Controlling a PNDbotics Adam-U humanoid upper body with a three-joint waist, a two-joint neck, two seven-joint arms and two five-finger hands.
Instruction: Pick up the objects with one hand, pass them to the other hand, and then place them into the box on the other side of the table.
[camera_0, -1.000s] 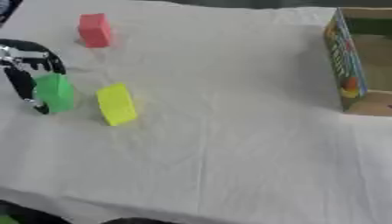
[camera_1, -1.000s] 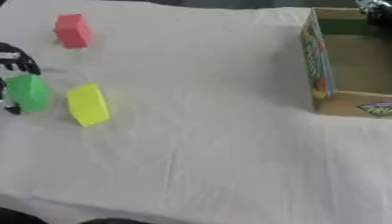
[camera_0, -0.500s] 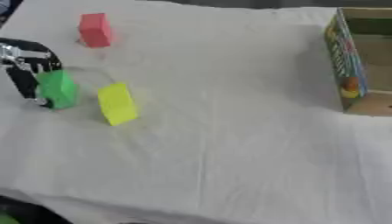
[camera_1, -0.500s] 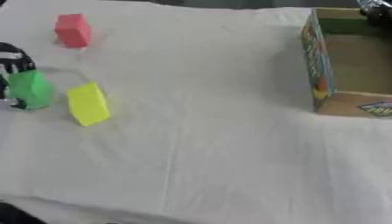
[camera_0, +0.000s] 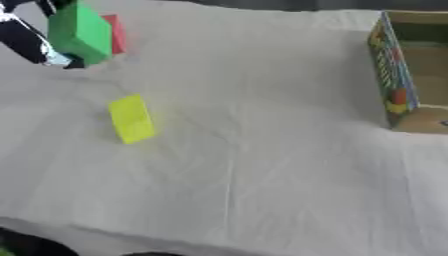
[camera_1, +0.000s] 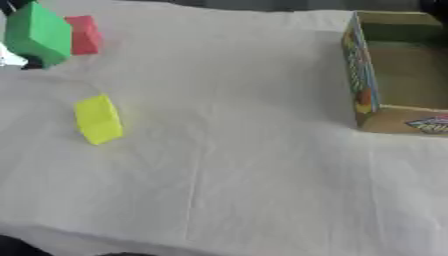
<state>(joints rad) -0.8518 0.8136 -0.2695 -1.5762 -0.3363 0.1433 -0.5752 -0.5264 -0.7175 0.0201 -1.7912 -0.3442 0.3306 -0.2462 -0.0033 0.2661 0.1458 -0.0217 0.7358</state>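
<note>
Above the table's (camera_0: 262, 165) far left corner, left hand (camera_0: 31, 42) grips green block (camera_0: 79, 32), lifted; red block (camera_1: 85, 35) behind, yellow block (camera_0: 131, 119) nearer.

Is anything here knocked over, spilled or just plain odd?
Nothing is spilled or damaged. The one thing off the cloth is the green block, held up by the robot's left hand at the far left. The yellow block and red block lie on the cloth, and the box sits at the right.
</note>
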